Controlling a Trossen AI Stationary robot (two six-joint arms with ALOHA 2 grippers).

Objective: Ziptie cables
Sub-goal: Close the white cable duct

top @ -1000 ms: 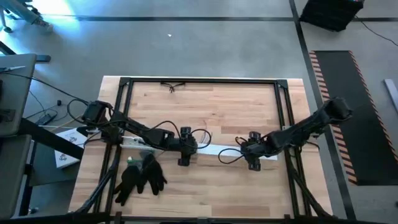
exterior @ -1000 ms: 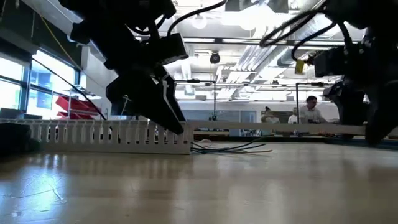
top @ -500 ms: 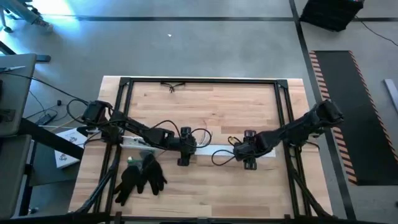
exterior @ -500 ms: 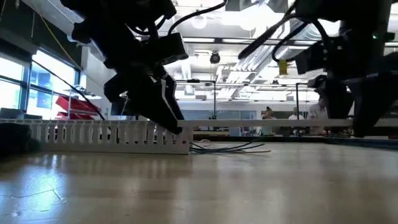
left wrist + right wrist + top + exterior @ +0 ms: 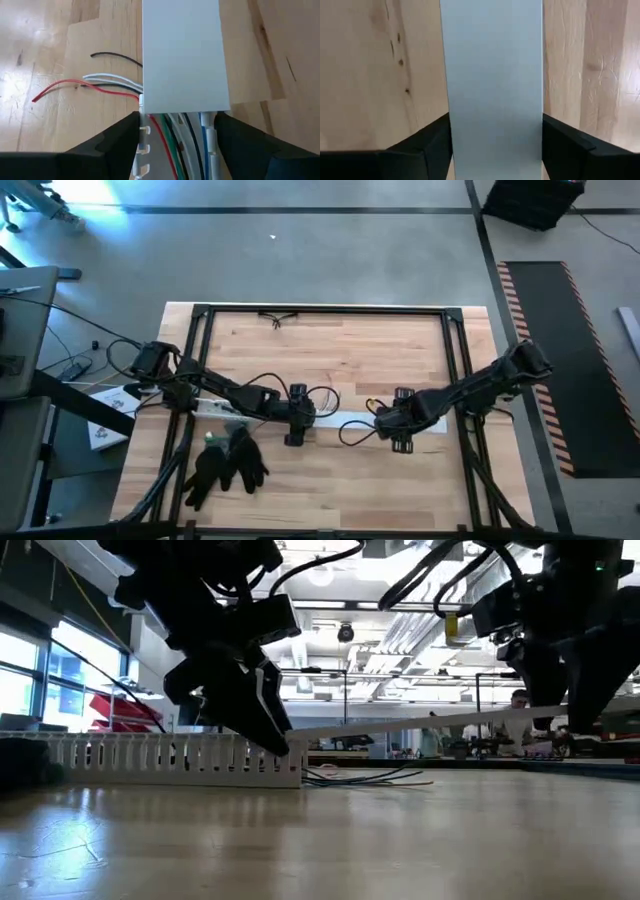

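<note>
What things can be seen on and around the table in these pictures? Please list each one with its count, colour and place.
cables: several, red, green, white, black and blue, lying in the slotted channel, loose ends on the wood past its end
slotted channel: one, white, on the table's left half
cover strip: one, flat, pale grey-white, spanning between both grippers, tilted up toward the right gripper
gloves: a dark pair, front left of the table
table: one, light wood with a black frame
left gripper: one, dark, at the channel's end, fingers either side of the strip
right gripper: one, dark, table's right half, fingers on the strip
</note>
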